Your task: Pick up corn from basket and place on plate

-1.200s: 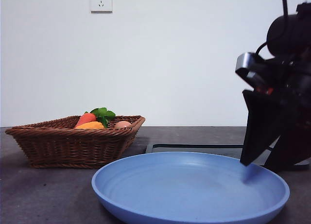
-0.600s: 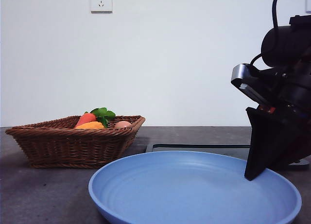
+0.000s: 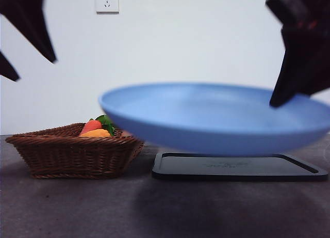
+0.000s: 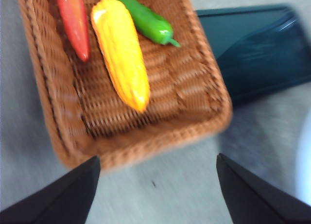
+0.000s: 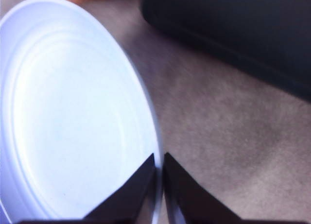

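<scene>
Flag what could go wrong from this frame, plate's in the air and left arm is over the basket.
1. The right gripper pinches only the rim of the plate, held clear above the black tray; such an edge grip may slip or tilt.
2. The corn lies between a carrot and a green pepper in the basket; the open left gripper could nudge or grab a neighbor.

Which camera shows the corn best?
The left wrist view: the whole corn lies in the basket. The front view shows only a yellow bit above the rim. The right wrist view does not show it.
</scene>
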Tool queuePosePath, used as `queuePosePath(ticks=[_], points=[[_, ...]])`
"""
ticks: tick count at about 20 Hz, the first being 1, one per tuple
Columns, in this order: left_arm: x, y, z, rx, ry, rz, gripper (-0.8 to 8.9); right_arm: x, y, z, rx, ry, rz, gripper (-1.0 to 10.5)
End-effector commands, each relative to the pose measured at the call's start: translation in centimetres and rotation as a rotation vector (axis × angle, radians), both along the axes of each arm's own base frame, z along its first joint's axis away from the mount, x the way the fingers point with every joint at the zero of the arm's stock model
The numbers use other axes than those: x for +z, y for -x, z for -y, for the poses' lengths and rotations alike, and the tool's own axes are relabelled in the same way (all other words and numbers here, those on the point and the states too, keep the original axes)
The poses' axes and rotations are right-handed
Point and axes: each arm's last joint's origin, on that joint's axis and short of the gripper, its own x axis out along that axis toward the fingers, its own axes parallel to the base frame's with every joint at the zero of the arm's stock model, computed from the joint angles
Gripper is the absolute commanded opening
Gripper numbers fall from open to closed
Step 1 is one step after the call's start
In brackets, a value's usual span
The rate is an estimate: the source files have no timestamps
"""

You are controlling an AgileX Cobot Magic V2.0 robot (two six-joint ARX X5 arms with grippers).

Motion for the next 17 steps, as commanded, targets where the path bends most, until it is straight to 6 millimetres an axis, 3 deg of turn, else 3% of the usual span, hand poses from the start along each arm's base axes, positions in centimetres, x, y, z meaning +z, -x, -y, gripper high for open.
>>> queuePosePath(ticks=[1,4,9,12,17], points=[[0.1,-2.7,1.6,0.022,-0.061,0.009,3.91,1.7,0.5,0.1,-0.016,-0.033,0.036,0.0],[-0.9,-6.2,3.6,0.020,-0.118,-0.037,3.91,3.1,1.6,0.5,-0.023,-0.055,0.085,0.0],[-4.4,-11.9,6.5,0.026,-0.204,-0.120,3.91,4.2,2.7,1.0,-0.046,-0.080,0.139,0.0],[-6.8,-13.7,7.1,0.038,-0.242,-0.146,3.91,4.3,2.8,1.1,-0.050,-0.083,0.140,0.0],[-9.5,-14.7,7.9,0.028,-0.258,-0.182,3.89,4.3,2.7,1.1,-0.054,-0.080,0.147,0.0]])
